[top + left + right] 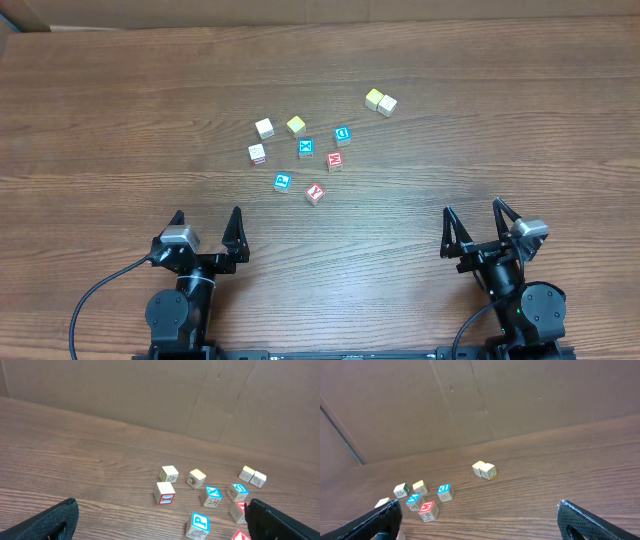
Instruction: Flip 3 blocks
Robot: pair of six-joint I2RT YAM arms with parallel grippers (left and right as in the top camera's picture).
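Observation:
Three letter blocks lie in a loose cluster at mid-table: the red M block (335, 160), the red Y block (315, 193) and the blue P block (283, 182). My left gripper (207, 225) stands open near the front edge, left of and nearer than the cluster, holding nothing. In the left wrist view the P block (199, 525) sits between the fingers' line of sight, while the M block (238, 510) and Y block (240, 536) are partly hidden by the right finger. My right gripper (472, 215) is open at the front right, well away from the blocks. The right wrist view shows the M block (427, 510).
Other cubes surround these: blue X (306, 148), blue D (342, 135), a red-framed cube (257, 153), a white cube (264, 127), a yellow cube (296, 125), and a yellow and white pair (380, 101) farther back right. A cardboard wall (150, 395) stands behind the table.

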